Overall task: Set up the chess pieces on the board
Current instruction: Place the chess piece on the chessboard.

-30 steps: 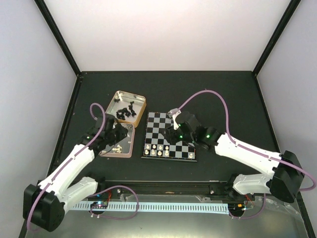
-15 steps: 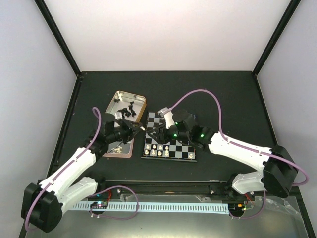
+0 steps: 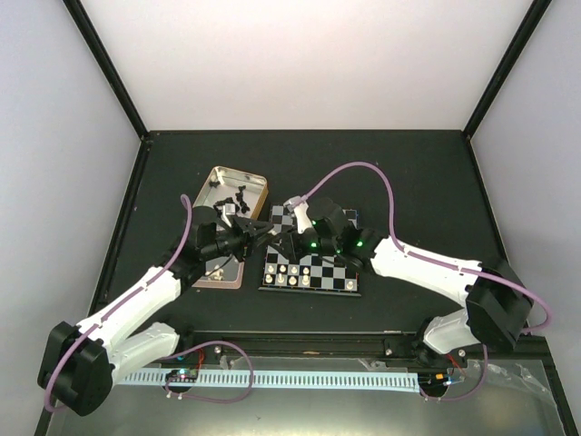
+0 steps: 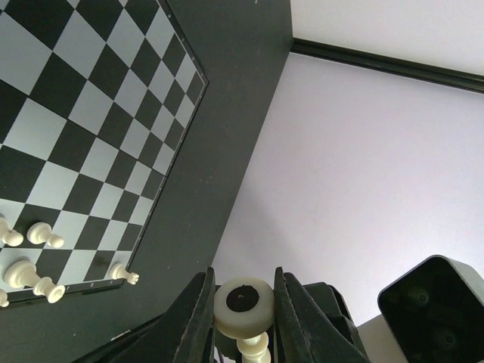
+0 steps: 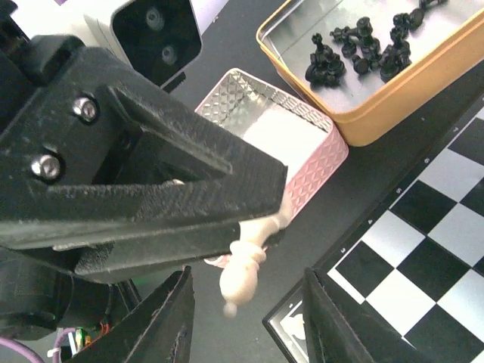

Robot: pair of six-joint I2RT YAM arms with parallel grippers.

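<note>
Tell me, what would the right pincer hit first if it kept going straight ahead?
Most likely the cream-white chess piece the left pincer holds, just ahead of the right pincer; depth is unclear.

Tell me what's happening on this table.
The left gripper pinches a cream-white chess piece in the air beside the grey-and-black chessboard. The right gripper has its jaws open around it, not touching, likely a handover. A few white pieces stand on the board's near rows; black ones lie in a gold metal tin.
</note>
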